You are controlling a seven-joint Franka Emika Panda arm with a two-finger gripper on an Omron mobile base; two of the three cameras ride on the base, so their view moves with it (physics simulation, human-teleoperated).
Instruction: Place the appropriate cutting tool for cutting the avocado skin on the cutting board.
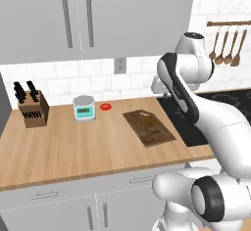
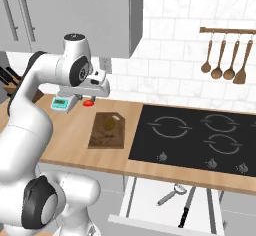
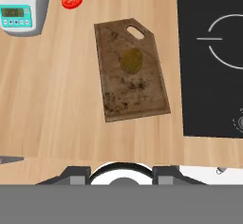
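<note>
Board (image 1: 148, 127) w/ avocado (image 1: 150, 121) on it in left view, mid-counter. Right view: we spot knife (image 2: 186, 208) in open drawer (image 2: 150, 200) below stove, gripper (image 2: 100, 86) high over counter, can't tell jaw gap. Knife's light, stiff, slick; take handle. Hand view: bare board below avocado, room to land.

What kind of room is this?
It looks like a kitchen. There's a black stovetop set in a wooden counter, a cutting board with an avocado on it, and wooden spoons hanging on the wall.
</note>
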